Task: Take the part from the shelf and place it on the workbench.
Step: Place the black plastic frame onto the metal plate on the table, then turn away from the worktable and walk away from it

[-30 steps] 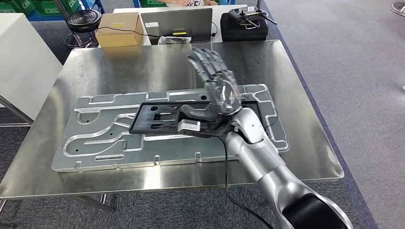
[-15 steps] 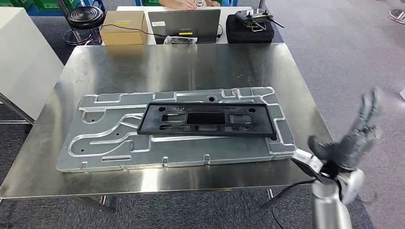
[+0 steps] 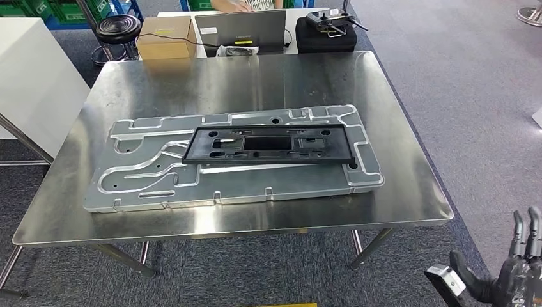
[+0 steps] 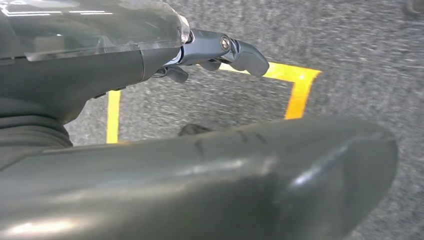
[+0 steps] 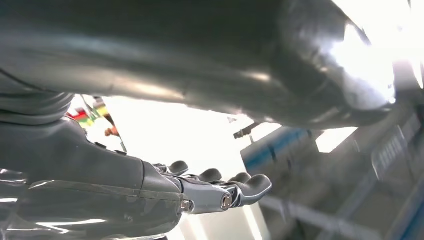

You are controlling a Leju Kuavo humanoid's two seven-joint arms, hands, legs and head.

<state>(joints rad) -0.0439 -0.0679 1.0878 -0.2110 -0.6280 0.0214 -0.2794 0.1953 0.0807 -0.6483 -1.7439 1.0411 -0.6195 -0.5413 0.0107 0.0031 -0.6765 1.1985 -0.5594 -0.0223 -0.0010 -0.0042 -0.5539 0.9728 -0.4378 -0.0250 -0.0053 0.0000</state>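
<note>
- Black frame (image 3: pixel 267 146): a long, flat plastic part with rectangular cut-outs, lying flat on the metal plate, towards that plate's far right half. No hand touches it.
- Metal plate (image 3: pixel 147 179): a wide silver slab with milled grooves and channels, lying on the workbench, its long side across the view.
- Workbench (image 3: pixel 211 77): a shiny steel top on metal legs, standing on grey carpet.
- Right hand (image 3: pixel 511 275): low at the near right corner of the head view, off the workbench and well apart from the black frame. Its fingers (image 3: pixel 524 231) point up and stand apart, with nothing held. In the right wrist view the fingers (image 5: pixel 225 192) stretch out with nothing between them.
- Left hand (image 4: pixel 100 55): seen in the left wrist view over grey carpet, near yellow floor tape (image 4: pixel 299 89). Its fingers (image 4: pixel 235 50) extend loosely and hold nothing.
- Behind the workbench: a laptop (image 3: pixel 241 29), a cardboard box (image 3: pixel 166 37), a black case (image 3: pixel 325 38) with a controller (image 3: pixel 329 20) on top, and a black stool (image 3: pixel 115 27).
- White cabinet (image 3: pixel 32 77): beside the workbench's left end.
</note>
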